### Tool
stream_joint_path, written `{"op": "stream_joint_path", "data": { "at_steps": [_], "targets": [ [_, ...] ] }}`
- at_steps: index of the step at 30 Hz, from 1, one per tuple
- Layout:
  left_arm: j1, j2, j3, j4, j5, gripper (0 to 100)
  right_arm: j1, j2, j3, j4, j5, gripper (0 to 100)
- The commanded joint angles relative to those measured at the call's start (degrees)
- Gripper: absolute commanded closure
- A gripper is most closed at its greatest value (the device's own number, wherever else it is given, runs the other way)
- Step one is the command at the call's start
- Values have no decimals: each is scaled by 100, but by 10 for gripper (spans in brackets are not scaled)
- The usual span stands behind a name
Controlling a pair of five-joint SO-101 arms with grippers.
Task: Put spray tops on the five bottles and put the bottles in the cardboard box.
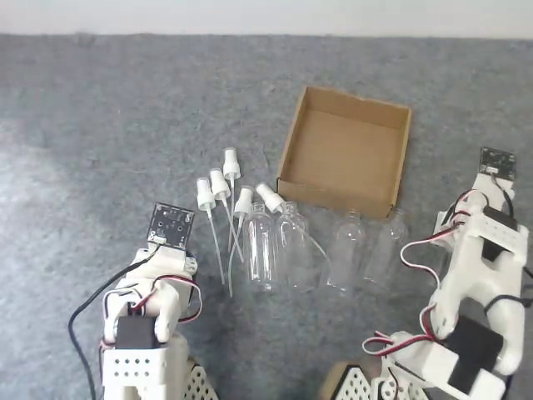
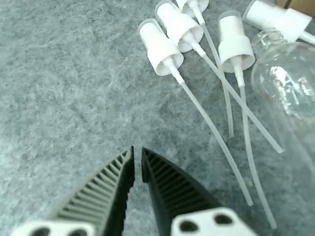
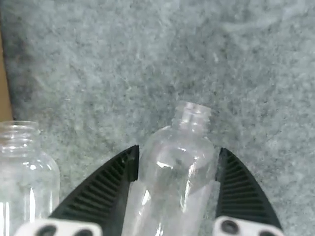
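Several white spray tops with long dip tubes lie loose on the grey carpet, seen close in the left wrist view. Beside them several clear uncapped bottles lie in a row in front of the cardboard box, which holds nothing. My left gripper hovers shut over bare carpet, short of the spray tops, with nothing in it. The right gripper has its fingers against both sides of a clear bottle lying at the right end of the row. Another bottle lies beside that one.
The left arm stands at the front left and the right arm at the front right. Open carpet stretches to the left of the spray tops and behind the box. A brown edge of the box is visible in the right wrist view.
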Motion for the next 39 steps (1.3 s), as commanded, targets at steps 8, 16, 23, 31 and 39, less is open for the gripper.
{"op": "stream_joint_path", "data": {
  "at_steps": [8, 16, 23, 31, 39],
  "targets": [
    [44, -35, -57, -70, -35, 978, 40, 84, -114, -145, 1688, 970],
    [-158, -26, -400, -35, -1415, 977, 488, 48, -290, -286, 3701, 992],
    [-299, 97, -1851, 290, -1591, 976, 1288, 101, -413, -681, 4554, 992],
    [105, 3253, -4400, 413, -519, 976, 1314, 101, -158, -708, 4607, 992],
    [633, 7288, -6686, 369, 1248, 904, 1323, 110, -141, -655, 4607, 979]
  ]
}}
